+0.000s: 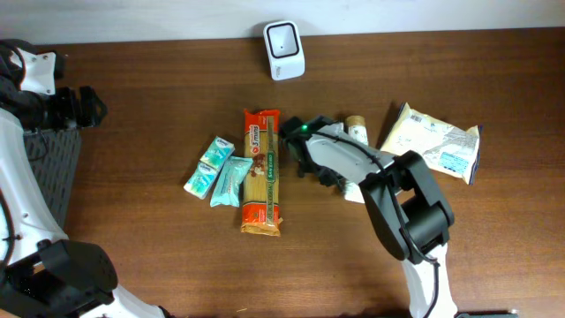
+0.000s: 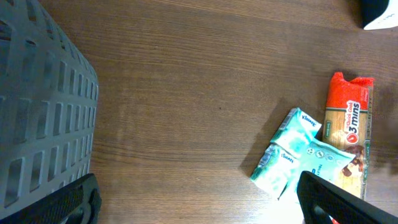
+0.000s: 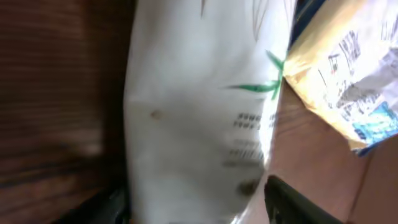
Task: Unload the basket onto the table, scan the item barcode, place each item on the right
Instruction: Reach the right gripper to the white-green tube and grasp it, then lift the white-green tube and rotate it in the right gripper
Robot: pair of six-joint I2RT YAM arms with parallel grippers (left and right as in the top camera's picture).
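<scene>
White packet [image 3: 199,124] fills my right wrist cam, sat between the right gripper [image 3: 198,208] fingers; can't tell if they're pinching it or loose; scanner [image 1: 284,38] lies ahead at the far edge, nearer this arm; left gripper [image 2: 199,210] gapes wide by the basket [image 2: 43,112]

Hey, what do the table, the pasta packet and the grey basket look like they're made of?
Table: wood or wood-look laminate, matte brown, visible grain. Pasta packet: thin plastic film, printed orange ends, slight sheen. Grey basket: probably moulded plastic, matte, with slotted lattice walls.
</scene>
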